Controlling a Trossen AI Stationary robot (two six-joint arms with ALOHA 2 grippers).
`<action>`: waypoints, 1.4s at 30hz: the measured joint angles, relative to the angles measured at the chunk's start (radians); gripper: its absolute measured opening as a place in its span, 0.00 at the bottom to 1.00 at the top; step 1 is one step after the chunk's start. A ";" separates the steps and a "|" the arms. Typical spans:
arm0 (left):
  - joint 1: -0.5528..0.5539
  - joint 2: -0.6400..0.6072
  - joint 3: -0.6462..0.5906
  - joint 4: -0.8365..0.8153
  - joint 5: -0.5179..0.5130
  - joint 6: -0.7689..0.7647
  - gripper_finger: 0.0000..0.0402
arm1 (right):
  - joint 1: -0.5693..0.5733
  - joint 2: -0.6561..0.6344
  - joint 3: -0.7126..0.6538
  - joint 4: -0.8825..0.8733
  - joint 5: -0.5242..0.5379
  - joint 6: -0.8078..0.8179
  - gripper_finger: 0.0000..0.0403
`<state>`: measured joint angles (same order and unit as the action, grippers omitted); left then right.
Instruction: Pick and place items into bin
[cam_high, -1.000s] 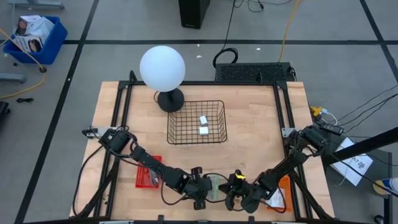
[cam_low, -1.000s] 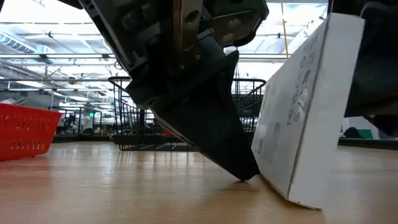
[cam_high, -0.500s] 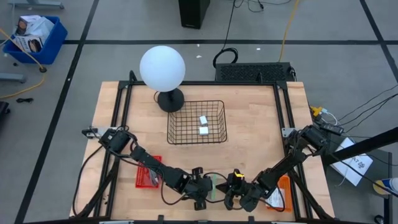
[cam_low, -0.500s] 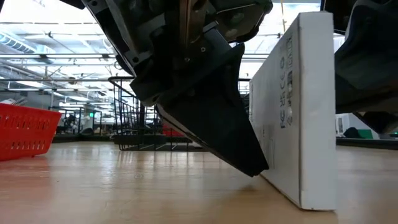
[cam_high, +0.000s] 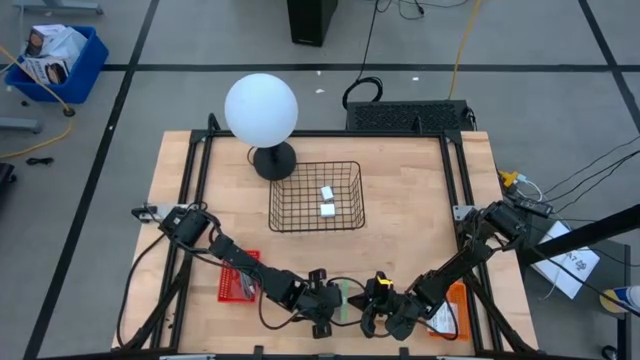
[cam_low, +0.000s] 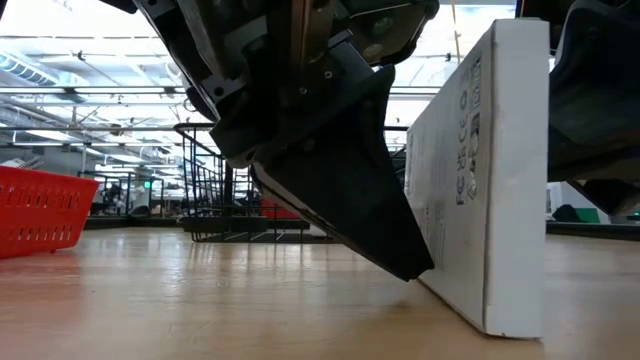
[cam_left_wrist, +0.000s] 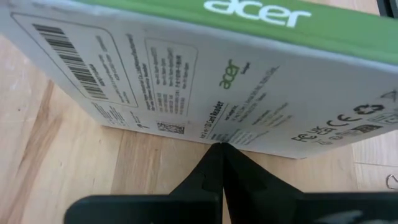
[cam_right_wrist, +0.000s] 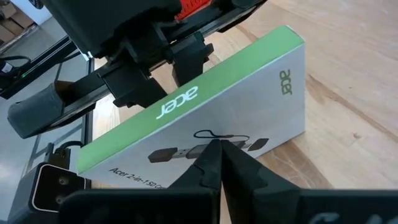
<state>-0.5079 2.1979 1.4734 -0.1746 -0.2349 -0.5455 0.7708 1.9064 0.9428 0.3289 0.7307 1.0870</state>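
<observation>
A flat white box with a green "acer" edge (cam_high: 351, 298) stands on its long edge on the table near the front edge. It also shows in the low view (cam_low: 480, 190). My left gripper (cam_left_wrist: 221, 163) is shut, on the box's left, at its label-printed face. My right gripper (cam_right_wrist: 217, 158) is shut, on the box's right, at its picture-printed face. The black wire bin (cam_high: 316, 196) stands at the table's middle, toward the far side. Two tiny white blocks (cam_high: 327, 200) lie in it. My left gripper pushes with its shut fingertips on the box's label-printed face (cam_left_wrist: 217, 140), low down near the table (cam_low: 425, 268). The fingers slant down from the table's left. The box stands near upright on its long edge. My right gripper has its shut fingertips at the box's picture-printed face (cam_right_wrist: 208, 134), coming from the table's right. The fingers hide the point of contact, so I cannot tell whether they touch.
A red basket (cam_high: 238, 278) sits at the front left behind my left arm. An orange-edged thing (cam_high: 455, 302) lies at the front right. The white globe lamp (cam_high: 261, 110) stands at the far side, just beyond the bin's left corner.
The box leaned with its top toward the table's right. It has tipped up and now stands near upright on its long edge. Its lower edge has stayed on the table. My left gripper has stayed at its lower part.
</observation>
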 joint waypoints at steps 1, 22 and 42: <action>0.000 0.000 0.000 0.000 0.000 0.000 0.01 | 0.000 0.000 0.000 0.000 0.000 0.000 0.00; -0.008 -0.002 0.001 -0.011 0.001 0.001 0.01 | 0.001 0.000 0.000 0.002 -0.003 -0.003 0.00; -0.078 -0.180 0.002 -0.268 -0.219 0.016 0.01 | 0.006 -0.066 0.000 -0.154 -0.097 -0.023 0.00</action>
<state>-0.5858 2.0177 1.4755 -0.4429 -0.4541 -0.5298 0.7768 1.8405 0.9424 0.1752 0.6340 1.0642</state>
